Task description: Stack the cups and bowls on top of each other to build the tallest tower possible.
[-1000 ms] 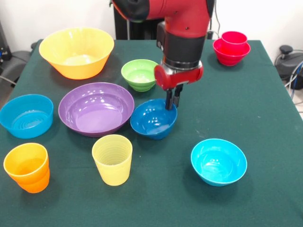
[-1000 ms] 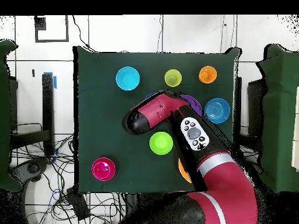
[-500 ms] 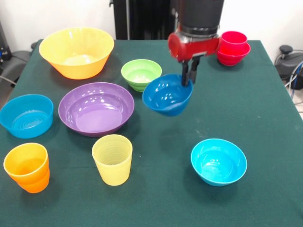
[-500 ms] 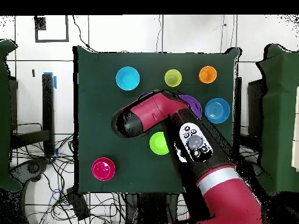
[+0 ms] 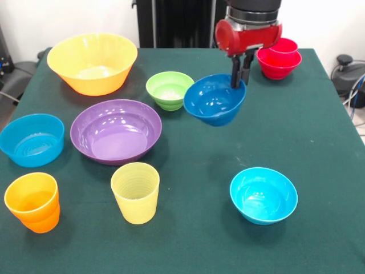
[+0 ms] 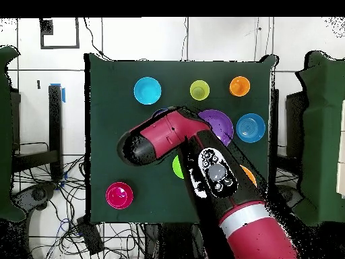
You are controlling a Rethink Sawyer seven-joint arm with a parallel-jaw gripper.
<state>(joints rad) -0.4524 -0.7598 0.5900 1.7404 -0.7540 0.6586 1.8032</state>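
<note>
Holding the blue bowl (image 5: pixel 214 106) by its far rim, the gripper (image 5: pixel 239 79) has its two black fingers (image 5: pixel 234 73) pinched shut on the edge. In the front view the bowl hangs in the air, tipped a little, above the green table (image 5: pixel 319 142). The green bowl (image 5: pixel 169 89) sits just to its left. The red cup (image 5: pixel 282 48) stands inside the red bowl (image 5: pixel 278 65) at the far right corner. The big yellow bowl (image 5: pixel 92 62) is far left. The purple bowl (image 5: pixel 116 131) and the light blue bowl (image 5: pixel 31 139) sit on the left. The orange cup (image 5: pixel 32 201) and yellow cup (image 5: pixel 136 192) stand near the front, with the cyan bowl (image 5: pixel 263 194) to their right.

From overhead, the arm (image 6: pixel 202 162) covers the blue bowl and the gripper. The cyan bowl (image 6: pixel 147 90), yellow cup (image 6: pixel 199 90), orange cup (image 6: pixel 240 86), light blue bowl (image 6: pixel 251 127) and red stack (image 6: pixel 119 195) show.
</note>
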